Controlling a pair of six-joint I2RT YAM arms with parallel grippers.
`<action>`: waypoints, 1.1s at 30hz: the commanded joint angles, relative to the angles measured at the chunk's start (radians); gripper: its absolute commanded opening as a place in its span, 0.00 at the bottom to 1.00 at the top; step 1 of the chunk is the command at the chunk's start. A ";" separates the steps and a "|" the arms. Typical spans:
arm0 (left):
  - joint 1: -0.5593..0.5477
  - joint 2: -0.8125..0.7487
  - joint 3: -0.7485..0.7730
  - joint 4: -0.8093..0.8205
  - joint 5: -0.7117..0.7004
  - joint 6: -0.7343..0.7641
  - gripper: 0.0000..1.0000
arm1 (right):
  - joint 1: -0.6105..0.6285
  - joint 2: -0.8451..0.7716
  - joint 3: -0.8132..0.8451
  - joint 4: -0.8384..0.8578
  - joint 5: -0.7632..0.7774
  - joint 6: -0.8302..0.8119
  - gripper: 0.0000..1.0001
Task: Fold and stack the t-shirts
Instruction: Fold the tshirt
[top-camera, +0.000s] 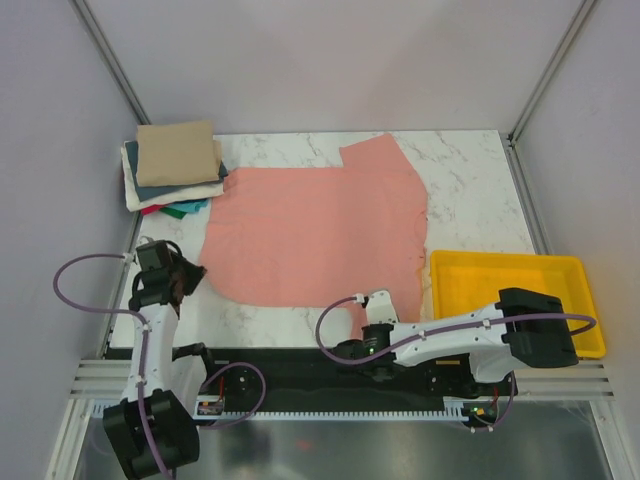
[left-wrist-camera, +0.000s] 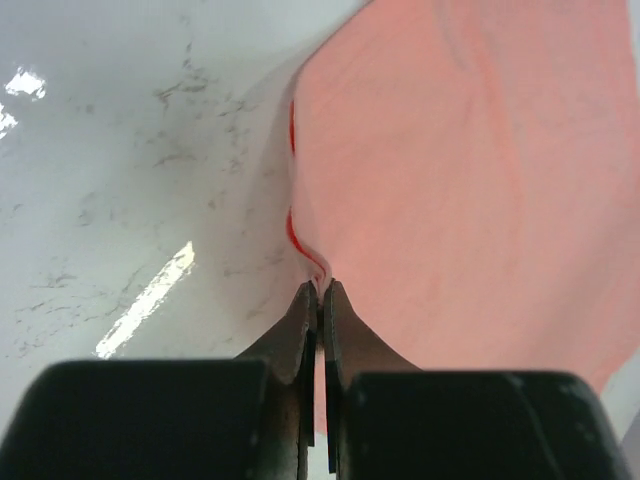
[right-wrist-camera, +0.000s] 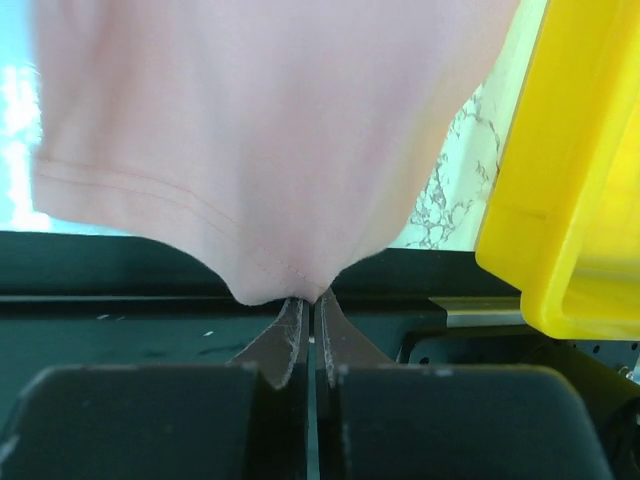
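A large salmon-pink t-shirt lies spread on the marble table. My left gripper is shut on its left edge; in the left wrist view the fingertips pinch the cloth fold just above the table. My right gripper is shut on the shirt's near hem at the table's front edge; in the right wrist view the hem bunches at the closed tips and hangs over the dark base. A stack of folded tees with a tan one on top sits at the back left, over white, teal, green and red layers.
A yellow plastic tray stands at the front right, close to my right arm; it also shows in the right wrist view. Grey walls and metal posts enclose the table. The black base rail runs along the near edge.
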 joint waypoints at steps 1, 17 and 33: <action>-0.002 -0.004 0.146 -0.092 0.043 0.043 0.02 | 0.005 -0.096 0.078 -0.102 0.072 0.011 0.00; -0.002 0.361 0.420 -0.134 0.186 0.201 0.02 | -0.680 -0.250 0.254 0.275 -0.045 -0.840 0.00; -0.017 0.763 0.741 -0.186 0.184 0.237 0.02 | -1.024 0.112 0.543 0.419 -0.211 -1.215 0.00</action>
